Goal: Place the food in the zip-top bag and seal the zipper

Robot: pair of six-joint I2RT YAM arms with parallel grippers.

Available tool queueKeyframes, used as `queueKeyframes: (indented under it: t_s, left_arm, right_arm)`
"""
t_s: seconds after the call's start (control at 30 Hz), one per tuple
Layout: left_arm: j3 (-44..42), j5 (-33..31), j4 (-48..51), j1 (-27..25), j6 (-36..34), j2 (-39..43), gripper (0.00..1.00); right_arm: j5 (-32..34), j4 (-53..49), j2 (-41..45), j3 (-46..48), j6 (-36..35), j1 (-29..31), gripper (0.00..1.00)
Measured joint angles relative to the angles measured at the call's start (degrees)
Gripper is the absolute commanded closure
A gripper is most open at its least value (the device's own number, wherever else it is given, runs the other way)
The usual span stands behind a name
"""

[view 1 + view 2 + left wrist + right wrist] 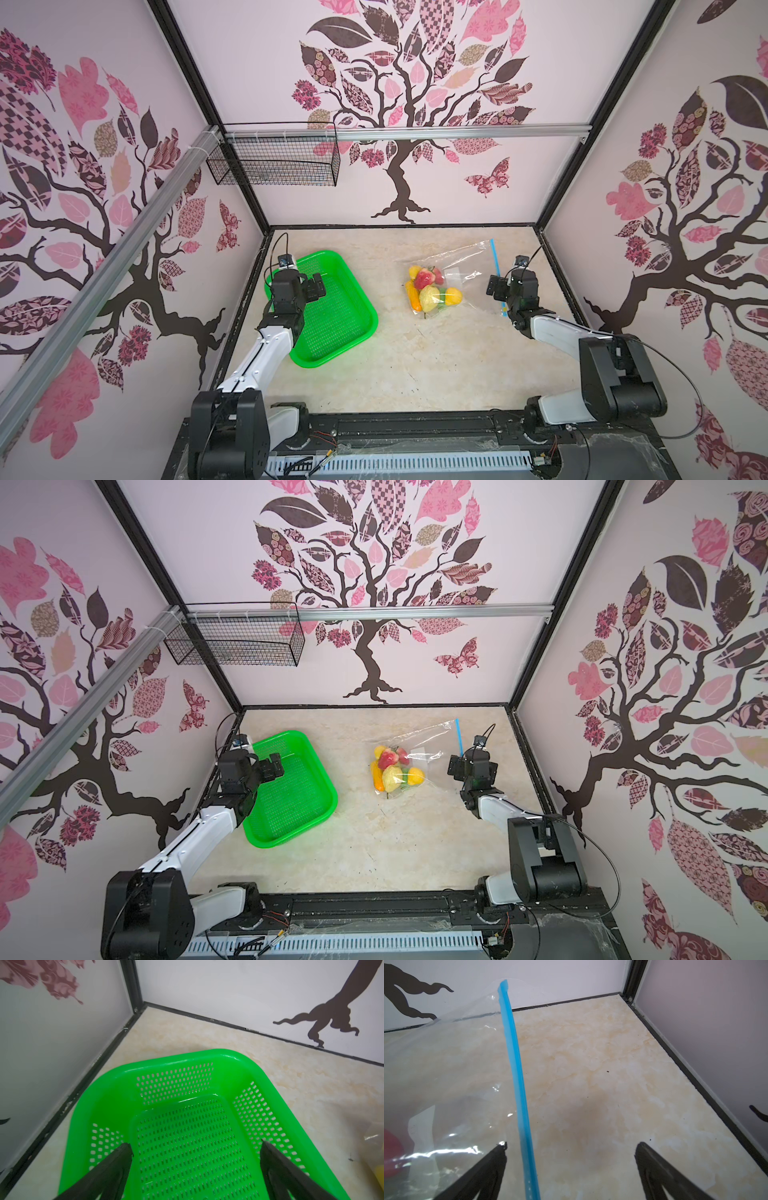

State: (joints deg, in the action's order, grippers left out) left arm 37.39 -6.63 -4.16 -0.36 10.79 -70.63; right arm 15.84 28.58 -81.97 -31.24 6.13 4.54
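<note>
In both top views the clear crinkly zip-top bag (461, 266) lies on the beige marbled table (395, 365), right of centre. The small plastic toy food (432, 291), red, yellow, orange and green pieces, is bunched inside the bag's left end. The thin light blue zipper strip (496, 257) runs along the bag's right edge. The green perforated plastic basket (336, 324) sits well apart to the left and holds nothing. The left gripper (312, 287) hangs over the basket. The right gripper (495, 286) stands at the zipper edge of the bag.

In the left wrist view the left gripper (195, 1142) is spread wide and holds nothing. Its two black fingers (116, 1167) frame the basket (187, 1056) floor. A corner of the bag with a yellow piece shows at the picture's edge.

In the right wrist view the right gripper (572, 1144) is also spread wide and grips nothing. The zipper (517, 1076) runs as one unbroken blue band between its fingers, close to the one over the bag's clear film (446, 1064). Whether that finger touches the film cannot be told. A blurred red piece shows through the plastic.
</note>
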Motion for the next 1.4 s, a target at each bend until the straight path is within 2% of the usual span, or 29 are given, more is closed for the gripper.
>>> queueKeyframes:
  t_s: [0.1, 0.27, 0.53, 0.7, 0.9, 1.4]
  left_arm:
    - [-0.6, 1.0, -3.5, 0.1, -1.1, -2.6, 0.02]
    - [-4.9, 1.4, -12.5, 0.2, -4.1, -5.1, 0.02]
    - [-9.9, 0.8, -27.6, 0.5, -7.6, -15.0, 0.02]
    - [-10.5, 2.4, -32.7, 2.1, -7.8, -17.2, 0.02]
    - [-14.5, 2.4, -42.4, 2.9, -7.4, -18.1, 0.01]
    - [-15.5, 1.1, -45.4, 2.6, -7.0, -18.3, 0.01]
  right_arm:
    - [0.0, 7.9, -0.2, 4.7, -1.3, 0.0, 0.0]
    - [-1.4, 17.7, -4.5, 7.1, -2.9, 0.0, 0.0]
    - [-3.5, 24.6, -5.8, 9.3, -3.6, 0.1, 0.0]
    - [-2.3, 34.5, -7.0, 15.3, -3.1, -0.2, 0.0]
    - [-1.5, 36.5, -7.5, 16.2, -2.9, -0.2, 0.01]
    - [-1.0, 37.7, -7.5, 16.2, -2.9, -0.2, 0.0]
